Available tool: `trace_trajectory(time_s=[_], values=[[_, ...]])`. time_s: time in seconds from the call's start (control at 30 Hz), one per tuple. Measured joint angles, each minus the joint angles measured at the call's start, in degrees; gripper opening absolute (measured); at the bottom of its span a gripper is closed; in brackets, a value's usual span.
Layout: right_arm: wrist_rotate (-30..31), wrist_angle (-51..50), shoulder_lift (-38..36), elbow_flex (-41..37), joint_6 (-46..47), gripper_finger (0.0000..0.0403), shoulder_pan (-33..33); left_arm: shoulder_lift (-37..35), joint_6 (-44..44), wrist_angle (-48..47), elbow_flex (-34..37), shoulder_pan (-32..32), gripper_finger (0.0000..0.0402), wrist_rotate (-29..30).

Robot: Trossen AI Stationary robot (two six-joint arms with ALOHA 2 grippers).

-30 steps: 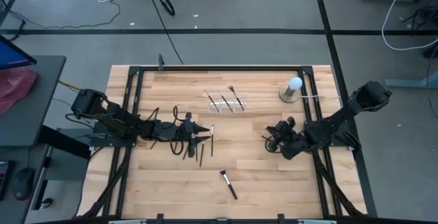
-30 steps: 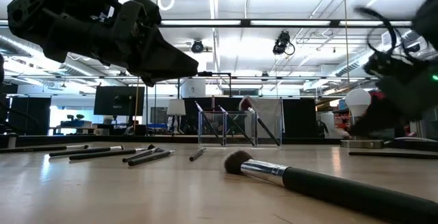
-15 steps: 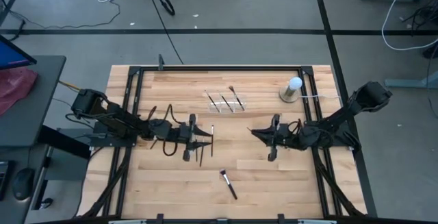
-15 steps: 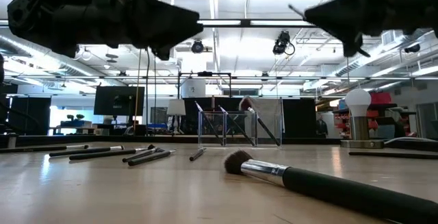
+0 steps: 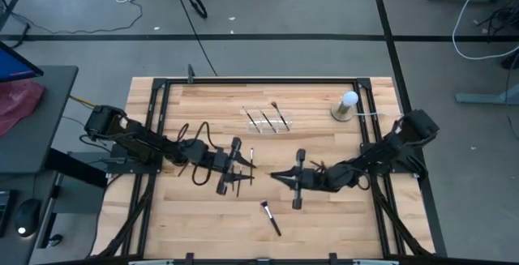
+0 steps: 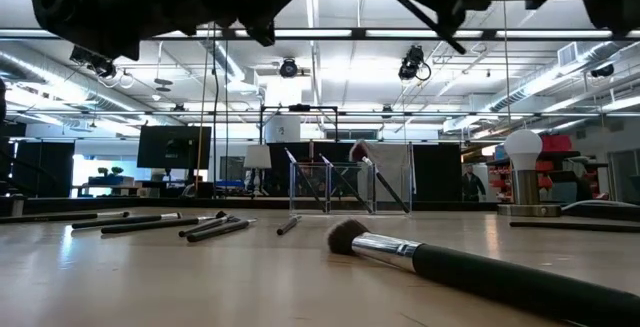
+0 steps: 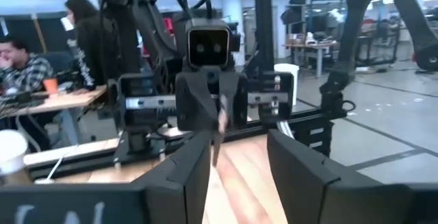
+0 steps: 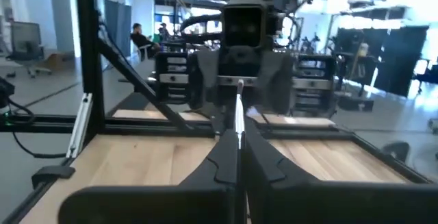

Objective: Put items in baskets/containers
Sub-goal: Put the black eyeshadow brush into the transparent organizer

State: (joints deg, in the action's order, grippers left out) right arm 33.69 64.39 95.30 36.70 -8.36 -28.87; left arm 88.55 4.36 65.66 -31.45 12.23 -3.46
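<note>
While left pincer (image 5: pixel 250 170) gapes empty, right pincer (image 5: pixel 276 176) (facing it) clamps thin brush (image 8: pixel 237 118) above table (image 5: pixel 324 224).

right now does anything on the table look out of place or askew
One thick dark-handled makeup brush lies alone near the wooden table's front edge, apart from the loose thin brushes and the clear plastic organiser tray. Nothing looks spilled or damaged.

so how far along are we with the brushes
A few brushes sit in the clear tray. The right gripper is shut on a thin brush, facing the open left gripper. Left: the loose cluster and the big brush.
</note>
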Motion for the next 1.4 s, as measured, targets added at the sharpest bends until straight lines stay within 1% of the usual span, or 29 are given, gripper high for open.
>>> trace_trajectory(time_s=[0.13,0.23,0.3,0.37,0.43,0.67,0.77,1.0,1.23,1.4], values=[[-3.0,0.6,2.3,3.5,-2.1,0.0006,0.9,0.0,1.2,-1.8,-1.4,0.2,0.0191,-1.3],[-5.1,0.6,2.6,4.6,-2.5,0.0006,1.5,0.1,1.6,-2.1,-2.4,0.6,0.0218,-1.3],[-6.3,1.1,2.6,4.9,-2.6,0.0006,1.7,0.1,2.6,-2.2,-2.7,1.0,0.0228,-1.3],[-6.3,1.6,2.6,4.9,-2.7,0.0006,1.7,0.1,3.7,-2.1,-2.9,1.7,0.0230,-1.0],[-6.4,2.1,2.6,4.9,-2.7,0.0006,1.7,0.1,4.3,-2.1,-3.4,2.5,0.0224,-0.5],[-6.4,2.6,2.6,4.9,-2.7,0.0007,1.7,0.1,4.2,-2.1,-5.1,3.8,0.0181,5.2],[-6.7,2.6,2.6,4.9,-2.7,0.0007,1.7,1.4,4.0,-1.8,-6.3,3.8,0.0171,5.3],[-6.8,2.1,2.5,4.9,-2.7,0.0007,1.7,7.2,4.3,-2.1,-10.4,3.8,0.0148,5.2],[-6.9,1.4,2.5,4.9,-3.0,0.0007,1.2,7.3,5.4,-2.2,-10.6,4.8,0.0107,5.1],[-6.0,1.5,2.5,4.9,-4.4,0.0007,0.6,7.2,6.4,-2.3,-10.6,5.5,0.0103,5.5]])
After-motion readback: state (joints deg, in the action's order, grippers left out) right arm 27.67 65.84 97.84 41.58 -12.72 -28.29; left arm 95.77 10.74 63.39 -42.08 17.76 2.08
